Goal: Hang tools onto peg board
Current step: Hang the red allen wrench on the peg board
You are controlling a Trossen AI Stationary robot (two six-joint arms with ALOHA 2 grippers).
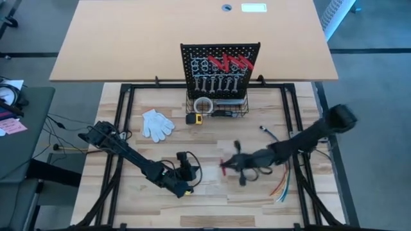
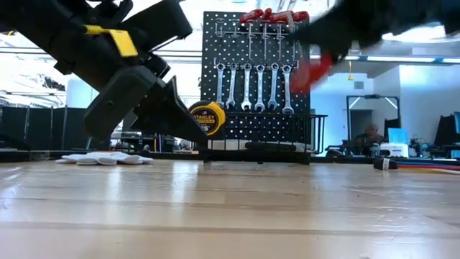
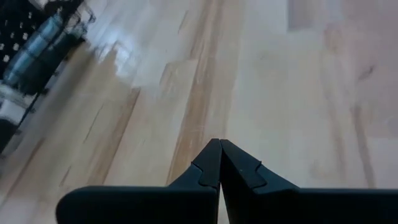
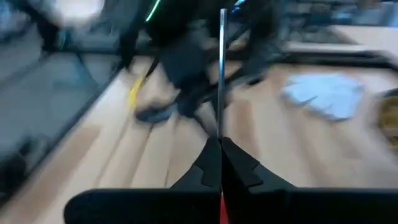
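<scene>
Step in hand, as judged: carrying a tool toward the left gripper for a handover. The right gripper [image 1: 226, 165] is seen low over the middle of the table [image 1: 212, 205], well short of the board, clamped on a red-handled tool [image 1: 224, 165]. In the right wrist view the fingers [image 4: 239, 168] are pressed together with a slim silver shaft [image 4: 222, 68] sticking up crosswise to them and a sliver of red at the base. The long axis of the tool is therefore taken to run across the gripper, working end up; blur prevents a finer reading.

The left gripper [image 1: 185, 172] is parked just above the table near the front centre, fingers closed on nothing.

On the board, a row of silver wrenches [image 2: 252, 86] is hung upright, with red-handled screwdrivers [image 2: 274, 15] along the top row. A white glove [image 1: 157, 124] and a tape measure [image 2: 207, 118] lie near the board's base.

Next move, as judged: the tool must be lifted, swung toward the board, and turned so that it can be slipped over a free hook; which hook is free cannot be told
</scene>
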